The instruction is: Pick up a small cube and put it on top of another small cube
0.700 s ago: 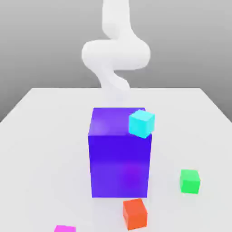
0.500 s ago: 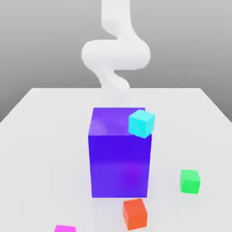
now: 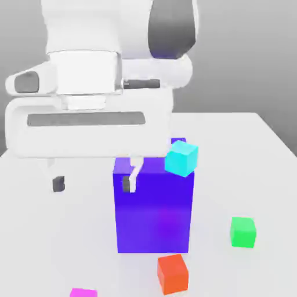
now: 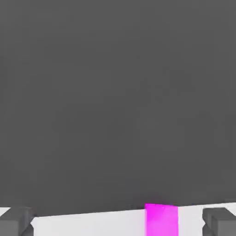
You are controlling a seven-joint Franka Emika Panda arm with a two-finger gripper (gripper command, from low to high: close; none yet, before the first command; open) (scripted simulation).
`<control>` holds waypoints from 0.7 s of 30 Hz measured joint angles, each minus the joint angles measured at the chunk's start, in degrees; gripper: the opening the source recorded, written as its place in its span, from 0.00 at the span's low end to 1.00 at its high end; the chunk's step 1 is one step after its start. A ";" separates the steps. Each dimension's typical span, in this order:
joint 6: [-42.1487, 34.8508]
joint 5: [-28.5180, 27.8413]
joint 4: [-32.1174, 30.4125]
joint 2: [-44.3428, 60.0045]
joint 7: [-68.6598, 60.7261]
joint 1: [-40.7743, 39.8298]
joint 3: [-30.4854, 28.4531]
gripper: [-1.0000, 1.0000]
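Swung in close since before, the gripper [image 3: 91, 184] is held wide open above the table's [image 3: 52, 243] near edge, magenta cube [image 3: 83, 292] below.

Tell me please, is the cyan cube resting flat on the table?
No, the cyan cube sits tilted at the big blue cube's upper corner, well above the table.

White table [image 3: 267, 145]: big blue cube [image 3: 154, 214], green cube [image 3: 243, 232], orange-red cube [image 3: 172, 274], magenta cube [image 3: 83, 292].

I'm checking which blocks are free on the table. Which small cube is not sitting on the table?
The cyan small cube: it sits up at the big blue-purple cube's top corner, while the green, orange-red and magenta ones rest on the table.
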 joint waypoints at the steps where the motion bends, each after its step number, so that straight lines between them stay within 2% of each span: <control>1: 0.56 0.20 0.12 2.07 -0.34 -0.27 -0.04 0.50; 9: 5.32 0.64 1.15 18.51 -2.19 -2.32 -0.76 0.50; 13: 11.05 2.23 2.79 26.84 -3.53 -3.88 0.87 0.50; 14: 12.02 2.53 3.08 28.12 -3.75 -4.15 1.20 0.00; 21: 11.92 2.49 3.06 28.04 -3.72 -4.14 1.18 0.00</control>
